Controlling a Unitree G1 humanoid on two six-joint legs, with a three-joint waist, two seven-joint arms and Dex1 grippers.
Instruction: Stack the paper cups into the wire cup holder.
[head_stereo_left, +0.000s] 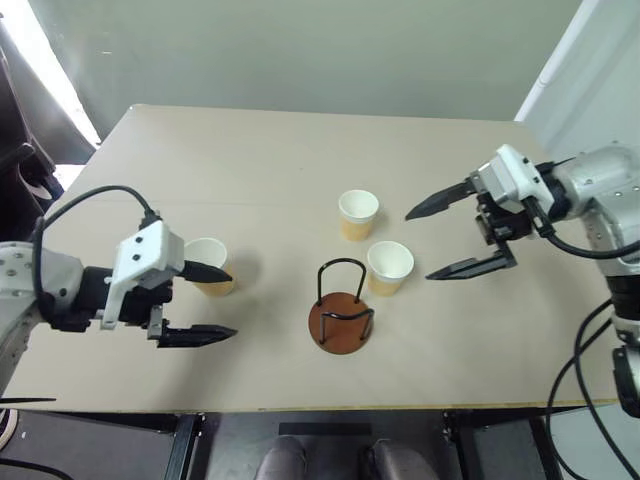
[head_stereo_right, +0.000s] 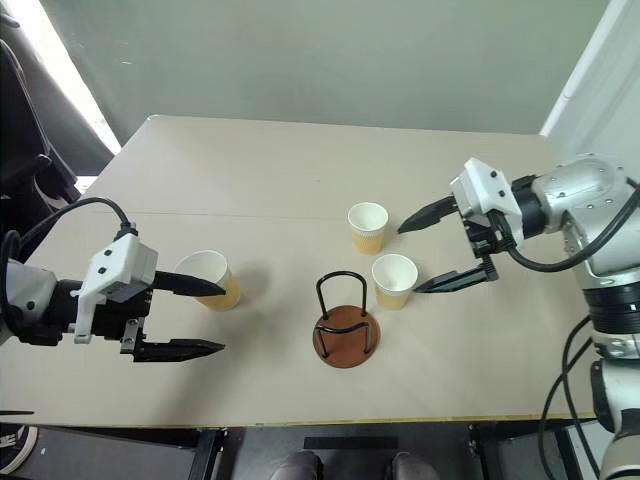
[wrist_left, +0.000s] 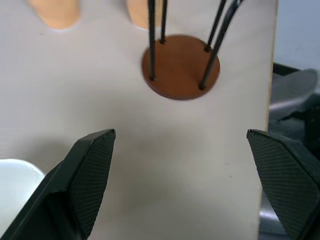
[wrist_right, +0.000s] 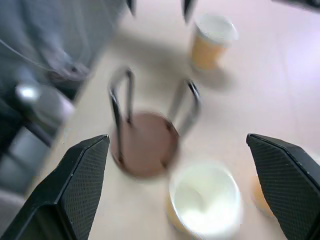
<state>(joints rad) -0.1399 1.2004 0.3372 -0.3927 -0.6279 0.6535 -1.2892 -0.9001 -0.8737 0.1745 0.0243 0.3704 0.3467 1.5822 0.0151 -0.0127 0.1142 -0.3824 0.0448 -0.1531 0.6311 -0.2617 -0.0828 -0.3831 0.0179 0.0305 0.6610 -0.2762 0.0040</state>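
Now three paper cups (head_stereo_left: 389, 267) upright on table (head_stereo_left: 250, 160), wire cup holder (head_stereo_left: 341, 320) empty beside. Left gripper (head_stereo_left: 205, 303), right gripper (head_stereo_left: 447, 240) both spread wide, hold nothing. Cups prob. light, thin — crush easy; pinch gently near rim.

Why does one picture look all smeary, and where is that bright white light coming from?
The right wrist view is blurred: the wire cup holder and the nearest paper cup look smeared. The left wrist view is sharp on the holder's base. In the left eye view, bright light glares at the top left corner beyond the table, and each cup casts a soft shadow.
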